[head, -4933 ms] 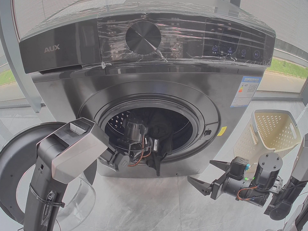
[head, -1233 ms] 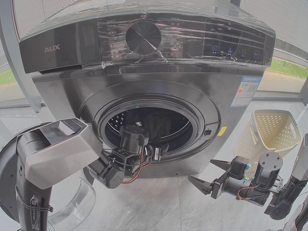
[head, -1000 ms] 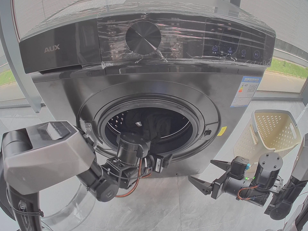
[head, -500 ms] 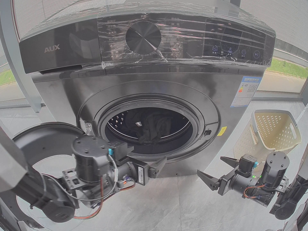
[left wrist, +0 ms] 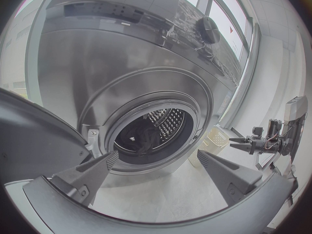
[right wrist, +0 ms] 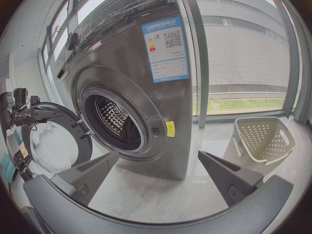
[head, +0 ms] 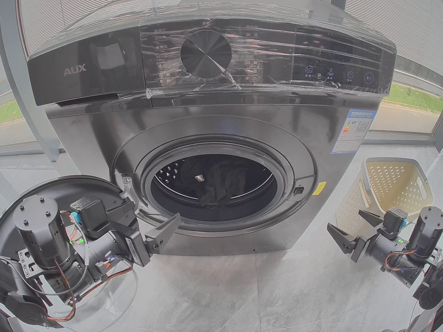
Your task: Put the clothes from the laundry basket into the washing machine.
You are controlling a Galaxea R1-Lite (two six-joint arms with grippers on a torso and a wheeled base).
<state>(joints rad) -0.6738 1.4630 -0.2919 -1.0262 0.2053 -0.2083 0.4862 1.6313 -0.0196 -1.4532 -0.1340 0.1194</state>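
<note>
I read left gripper [left wrist: 156, 152] spread wide in front of the open round glass door [head: 60, 191], at the silver front-loading washing machine's [head: 207, 116] lower-left corner | right gripper [head: 344, 219] wide too, beside the cream perforated plastic laundry basket [head: 392, 185] | dark crumpled clothes [head: 217, 180] inside the drum.
</note>
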